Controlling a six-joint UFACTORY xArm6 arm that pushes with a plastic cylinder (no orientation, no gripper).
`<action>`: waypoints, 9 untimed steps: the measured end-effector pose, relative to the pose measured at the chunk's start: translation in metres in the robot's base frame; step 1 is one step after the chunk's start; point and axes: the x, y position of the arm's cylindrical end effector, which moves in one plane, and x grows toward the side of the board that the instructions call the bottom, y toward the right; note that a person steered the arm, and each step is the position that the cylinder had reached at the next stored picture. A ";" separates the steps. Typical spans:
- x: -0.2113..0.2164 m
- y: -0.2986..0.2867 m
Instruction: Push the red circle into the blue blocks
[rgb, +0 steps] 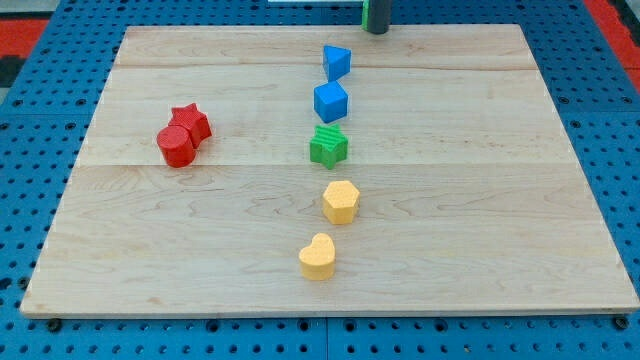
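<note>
The red circle (176, 146) lies at the board's left, touching a red star (191, 122) just above and right of it. Two blue blocks stand in the upper middle: a blue triangle-like block (337, 61) and a blue cube (331, 101) below it. My tip (376, 30) is at the view's top edge, just above the board's far edge, up and right of the blue blocks and far from the red circle.
A green star (328, 146) sits just below the blue cube. A yellow hexagon (341, 201) and a yellow heart (318, 257) continue the column toward the view's bottom. The wooden board (500, 200) rests on a blue pegboard.
</note>
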 end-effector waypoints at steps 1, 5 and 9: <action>-0.001 0.018; 0.183 -0.326; 0.262 -0.251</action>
